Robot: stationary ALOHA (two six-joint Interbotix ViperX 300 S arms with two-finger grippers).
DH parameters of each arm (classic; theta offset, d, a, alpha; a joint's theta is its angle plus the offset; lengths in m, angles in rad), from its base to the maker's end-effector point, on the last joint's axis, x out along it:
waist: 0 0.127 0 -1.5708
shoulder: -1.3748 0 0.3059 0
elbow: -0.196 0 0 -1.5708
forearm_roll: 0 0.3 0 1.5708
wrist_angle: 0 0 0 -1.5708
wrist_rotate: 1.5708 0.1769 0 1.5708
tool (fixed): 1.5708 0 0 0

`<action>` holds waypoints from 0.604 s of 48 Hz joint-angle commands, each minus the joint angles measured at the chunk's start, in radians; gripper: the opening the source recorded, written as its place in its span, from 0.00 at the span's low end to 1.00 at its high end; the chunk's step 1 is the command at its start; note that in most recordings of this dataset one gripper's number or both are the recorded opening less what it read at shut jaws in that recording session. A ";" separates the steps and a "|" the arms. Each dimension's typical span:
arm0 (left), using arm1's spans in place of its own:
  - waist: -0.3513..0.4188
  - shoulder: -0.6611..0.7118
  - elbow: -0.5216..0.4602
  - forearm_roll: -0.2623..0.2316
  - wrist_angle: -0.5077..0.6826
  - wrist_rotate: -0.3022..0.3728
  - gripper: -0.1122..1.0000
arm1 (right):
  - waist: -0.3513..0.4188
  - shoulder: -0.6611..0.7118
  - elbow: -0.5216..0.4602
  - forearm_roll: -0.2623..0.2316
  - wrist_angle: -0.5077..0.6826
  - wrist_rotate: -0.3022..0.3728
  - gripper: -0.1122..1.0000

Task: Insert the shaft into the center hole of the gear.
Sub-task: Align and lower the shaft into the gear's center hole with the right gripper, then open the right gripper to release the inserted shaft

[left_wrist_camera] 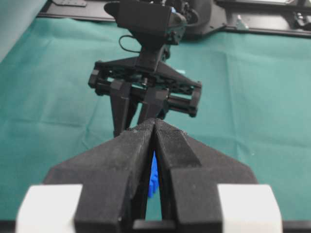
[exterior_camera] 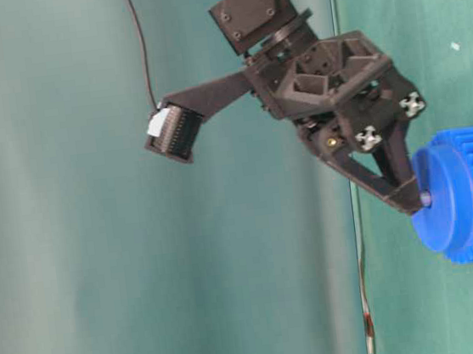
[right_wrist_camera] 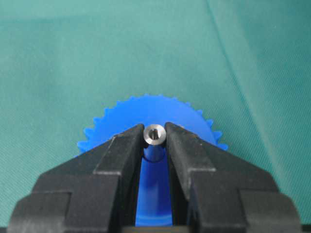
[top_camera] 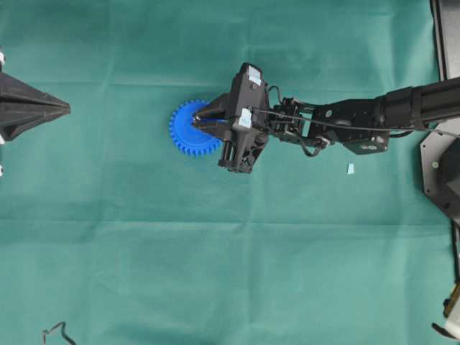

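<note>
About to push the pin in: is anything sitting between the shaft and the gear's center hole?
Nothing visible does. The right gripper is shut on the shaft, held right over the gear face. The center hole itself is hidden behind the shaft and fingertips, so alignment cannot be confirmed. The left gripper is well clear.

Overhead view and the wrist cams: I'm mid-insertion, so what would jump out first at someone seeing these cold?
The bright blue gear on the green cloth, left of centre, catches the eye first. Next comes the right gripper, its fingers pinching the small silvery shaft right above the gear's face. The left gripper sits shut at the overhead view's left edge, well clear of the gear.
</note>
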 commanded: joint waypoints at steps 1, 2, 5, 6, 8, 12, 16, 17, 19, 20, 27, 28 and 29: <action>0.003 0.006 -0.021 0.003 -0.003 0.000 0.10 | 0.006 -0.015 -0.006 0.003 -0.012 0.000 0.27; 0.005 0.006 -0.023 0.003 -0.005 0.000 0.10 | 0.008 -0.015 -0.006 0.003 -0.012 0.000 0.27; 0.005 0.006 -0.021 0.003 -0.005 0.000 0.10 | 0.009 -0.015 -0.006 0.002 -0.012 0.000 0.27; 0.003 0.006 -0.021 0.002 -0.005 0.000 0.10 | 0.011 -0.015 -0.006 0.003 -0.012 -0.002 0.27; 0.005 0.006 -0.023 0.003 -0.003 0.000 0.10 | 0.012 -0.015 -0.006 0.002 -0.011 -0.002 0.27; 0.005 0.006 -0.021 0.003 -0.003 0.000 0.10 | 0.015 -0.015 -0.006 0.000 -0.006 -0.003 0.27; 0.005 0.006 -0.023 0.002 -0.005 0.000 0.10 | 0.015 -0.015 -0.006 -0.002 -0.005 -0.005 0.27; 0.005 0.006 -0.023 0.003 -0.005 0.000 0.10 | 0.015 -0.015 -0.006 -0.002 -0.005 -0.005 0.27; 0.005 0.006 -0.023 0.003 -0.005 0.000 0.10 | 0.015 -0.015 -0.006 -0.003 -0.005 -0.005 0.27; 0.005 0.006 -0.021 0.003 -0.005 0.000 0.10 | 0.015 -0.015 -0.006 -0.003 -0.003 -0.005 0.27; 0.005 0.006 -0.023 0.002 -0.005 0.000 0.10 | 0.015 -0.015 -0.006 -0.003 -0.003 -0.005 0.27; 0.003 0.006 -0.023 0.002 -0.005 0.000 0.10 | 0.015 -0.015 -0.006 -0.002 -0.003 -0.005 0.27; 0.003 0.006 -0.021 0.003 -0.003 0.000 0.10 | 0.015 -0.015 -0.006 -0.002 -0.003 -0.005 0.27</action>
